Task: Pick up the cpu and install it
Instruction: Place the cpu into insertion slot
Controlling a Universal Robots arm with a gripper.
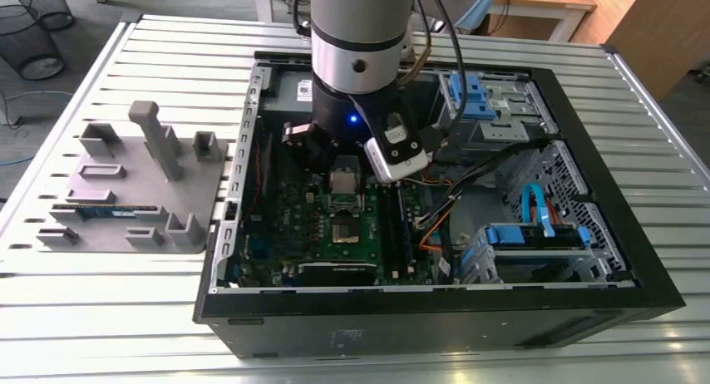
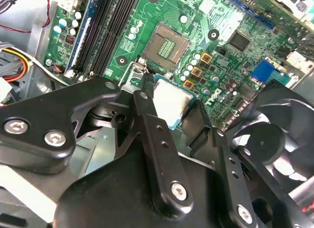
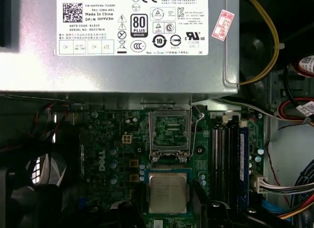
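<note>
Pinching cpu (image 3: pixel 168 192) by its edges in gripper (image 2: pixel 172 115).
Held level just beside open socket (image 3: pixel 169 131), presumably sparing the contacts.

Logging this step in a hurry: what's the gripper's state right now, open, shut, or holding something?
Gripper: closed on the cpu, holding it above the motherboard next to the open, empty socket.

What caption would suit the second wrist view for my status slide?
Gripper holding the cpu over the motherboard, close to the empty socket.
</note>
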